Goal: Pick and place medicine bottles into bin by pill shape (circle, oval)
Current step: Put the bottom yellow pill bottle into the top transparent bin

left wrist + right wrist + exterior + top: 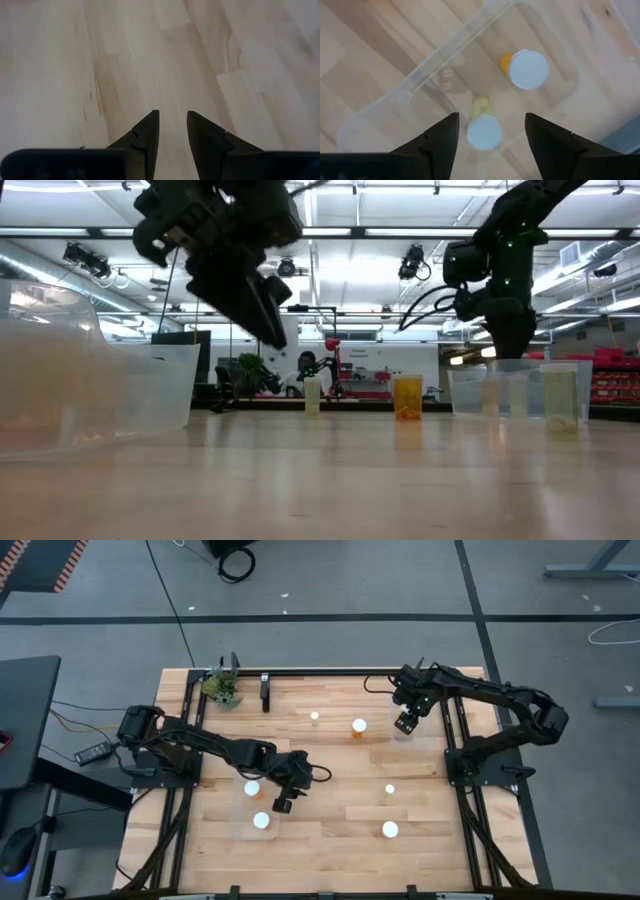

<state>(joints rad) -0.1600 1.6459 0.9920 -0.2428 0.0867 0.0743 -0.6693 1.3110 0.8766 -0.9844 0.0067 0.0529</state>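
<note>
Over the clear bin [470,65] at the far right of the table [330,810], the right gripper [490,135] is held with its fingers spread wide and nothing between them. Two bottles are seen inside that bin, directly below the gap: a wide-capped orange one [527,69] and a paler one [483,129], both with caps facing up.

Near the table's middle, the left gripper [172,131] is poised over bare wood, its fingers parted by a narrow gap and empty. A second clear bin [250,808] lies just beside it, with two white-capped bottles [252,789] inside.

Four bottles are left standing loose on the wood. The one with orange contents [359,727] is judged nearest the right gripper, toward the table's centre from it, upright, so a descent from above would suit. The near pair [390,830] lies between the arms.
</note>
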